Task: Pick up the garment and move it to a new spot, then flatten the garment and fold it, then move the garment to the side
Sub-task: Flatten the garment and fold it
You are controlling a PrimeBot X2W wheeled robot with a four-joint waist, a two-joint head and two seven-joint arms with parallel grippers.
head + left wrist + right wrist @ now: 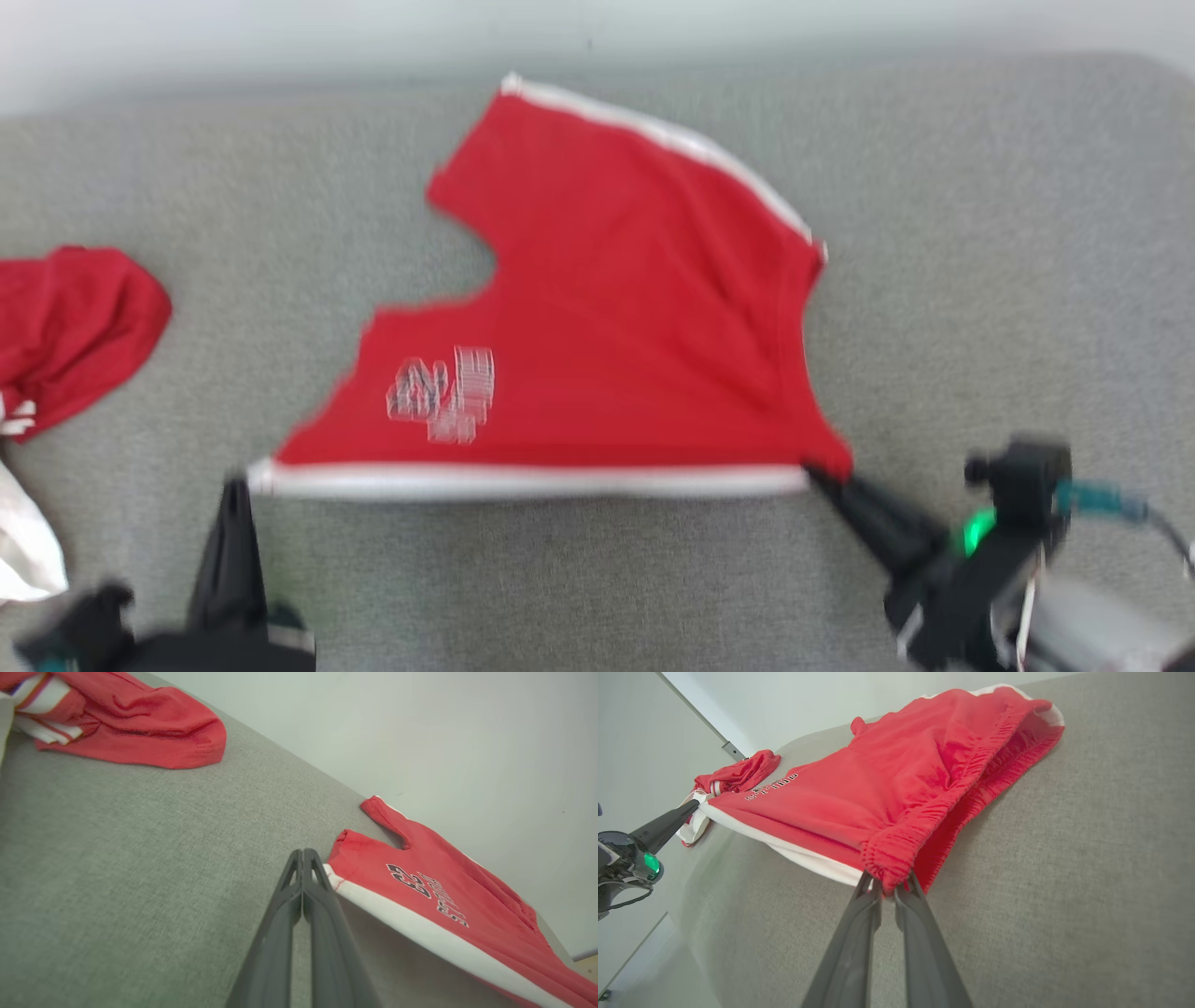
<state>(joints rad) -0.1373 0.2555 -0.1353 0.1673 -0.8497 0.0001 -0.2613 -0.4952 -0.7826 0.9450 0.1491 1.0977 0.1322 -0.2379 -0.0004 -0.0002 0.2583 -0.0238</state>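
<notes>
— Where was this?
— At a grey cloth-covered bench (980,280) against a pale wall (280,37). The red shorts (607,308) lay spread near its middle, with the white hem towards the robot and the printed leg on its left.
— And the tools?
— The right tool (887,884) had its fingers pinched on the waistband corner at the shorts' near right end, with cloth bunched between the tips. The left tool (303,851) had its fingers pressed together with nothing between them. Its tip sat just beside the near left corner of the white hem, but I couldn't tell whether it touched.
— Anything else on there?
— A crumpled red garment (75,327) and a white cloth (23,551) lay at the left edge, well apart from the shorts.
</notes>
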